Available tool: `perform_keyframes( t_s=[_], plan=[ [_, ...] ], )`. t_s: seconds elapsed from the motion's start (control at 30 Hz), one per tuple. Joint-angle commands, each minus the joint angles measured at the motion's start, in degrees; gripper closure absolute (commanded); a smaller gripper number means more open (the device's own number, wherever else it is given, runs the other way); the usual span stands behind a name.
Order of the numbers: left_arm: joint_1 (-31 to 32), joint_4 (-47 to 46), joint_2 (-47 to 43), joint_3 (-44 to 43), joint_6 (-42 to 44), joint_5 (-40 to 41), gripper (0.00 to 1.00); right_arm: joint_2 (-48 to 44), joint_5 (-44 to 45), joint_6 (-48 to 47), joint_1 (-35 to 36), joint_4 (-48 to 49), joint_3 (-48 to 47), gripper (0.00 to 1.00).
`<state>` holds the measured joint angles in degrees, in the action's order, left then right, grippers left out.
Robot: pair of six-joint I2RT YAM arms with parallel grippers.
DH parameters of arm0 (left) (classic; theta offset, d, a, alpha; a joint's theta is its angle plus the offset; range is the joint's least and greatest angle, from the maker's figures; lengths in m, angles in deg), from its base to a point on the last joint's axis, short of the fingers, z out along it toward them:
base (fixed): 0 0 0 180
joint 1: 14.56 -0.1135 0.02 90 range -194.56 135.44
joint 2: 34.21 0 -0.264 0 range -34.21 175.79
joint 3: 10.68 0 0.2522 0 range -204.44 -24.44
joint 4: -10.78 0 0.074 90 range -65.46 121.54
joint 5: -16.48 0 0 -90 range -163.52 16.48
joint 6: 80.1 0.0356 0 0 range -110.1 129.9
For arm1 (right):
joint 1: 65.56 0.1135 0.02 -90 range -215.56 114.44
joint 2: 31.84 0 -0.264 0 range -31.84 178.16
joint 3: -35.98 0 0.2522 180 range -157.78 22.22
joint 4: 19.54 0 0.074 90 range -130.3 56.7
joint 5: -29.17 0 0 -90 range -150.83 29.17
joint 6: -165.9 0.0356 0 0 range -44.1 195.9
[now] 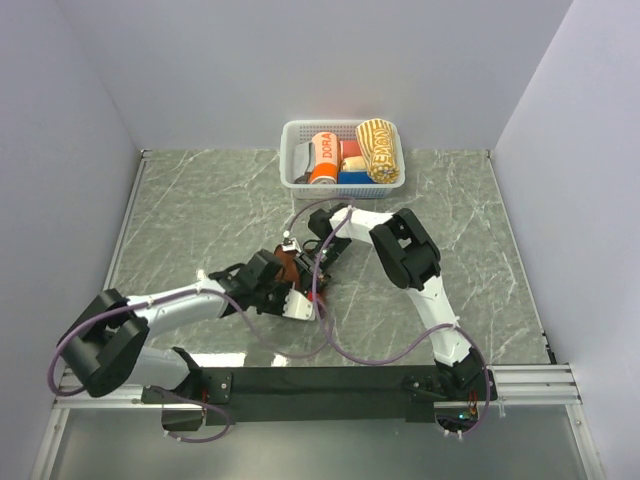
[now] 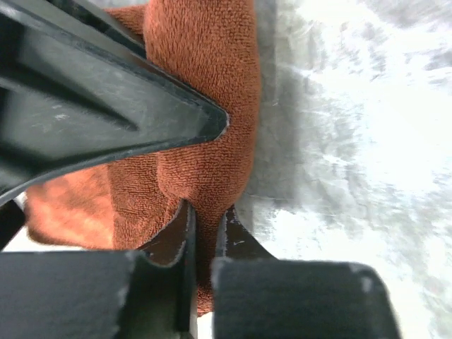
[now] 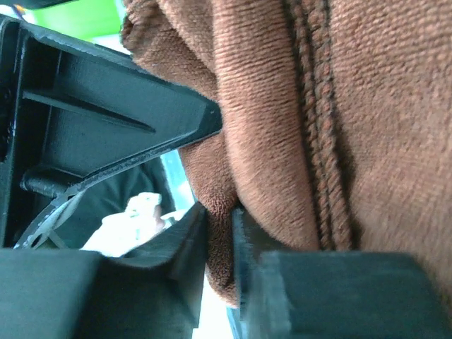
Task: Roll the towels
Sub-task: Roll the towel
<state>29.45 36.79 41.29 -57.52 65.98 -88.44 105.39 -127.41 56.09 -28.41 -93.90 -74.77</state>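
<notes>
- Centrally, the rust-brown towel (image 1: 287,266) sits bunched mid-table (image 1: 200,220), between both arms;
- left gripper (image 2: 208,212): fingers clamped on a towel fold; right gripper (image 3: 219,212): likewise pinching cloth;
- cream-yellow towel (image 1: 380,152), rolled, in the basket (image 1: 284,160) at twelve o'clock.

Basket (image 1: 290,152): white, slotted; I see it at the far edge.
Orange roll (image 1: 322,158): lettered "DORA", inside basket, left side.
Red roll (image 1: 351,149), blue roll (image 1: 353,178): just right of it.
Worktop (image 1: 200,210): grey, marbled.

The left arm (image 1: 170,300) and right arm (image 1: 436,316) are showing white shells and black joints; purple cables (image 1: 352,356) are looping from them near a black rail (image 1: 330,383).
</notes>
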Motion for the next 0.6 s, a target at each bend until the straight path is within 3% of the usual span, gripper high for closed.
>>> perform_keyframes(
  t_s=[0.0, 0.03, 0.17, 0.33, 0.43, 0.57],
  plan=[
    [-2.95, 16.91, 4.29, -4.61, 0.0, -12.21, 0.99, -3.8, 12.18, -1.64, -1.37, 0.13, 1.63, 0.72],
    [-3.49, 20.24, 5.0, -6.36, 0.52, -13.46, 0.99, -6.25, 12.44, -0.24, -2.42, 0.91, 2.06, 0.64],
    [-4.63, 26.92, 8.59, -9.53, 2.11, -16.54, 0.99, -11.96, 14.46, 2.93, -5.4, 3.64, 3.82, 0.53],
    [-6.21, 32.83, 12.9, -14.45, 2.46, -21.45, 0.99, -21.79, 18.67, 6.62, -12.52, 8.11, 8.99, 0.52],
    [-7.53, 37.04, 18.87, -19.19, 1.85, -23.22, 0.99, -31.27, 20.88, 7.5, -18.94, 12.76, 15.31, 0.53],
    [-9.46, 43.19, 30.54, -26.84, 0.26, -25.42, 0.99, -44.13, 30.43, 6.64, -25.71, 20.33, 25.16, 0.59]
  ],
)
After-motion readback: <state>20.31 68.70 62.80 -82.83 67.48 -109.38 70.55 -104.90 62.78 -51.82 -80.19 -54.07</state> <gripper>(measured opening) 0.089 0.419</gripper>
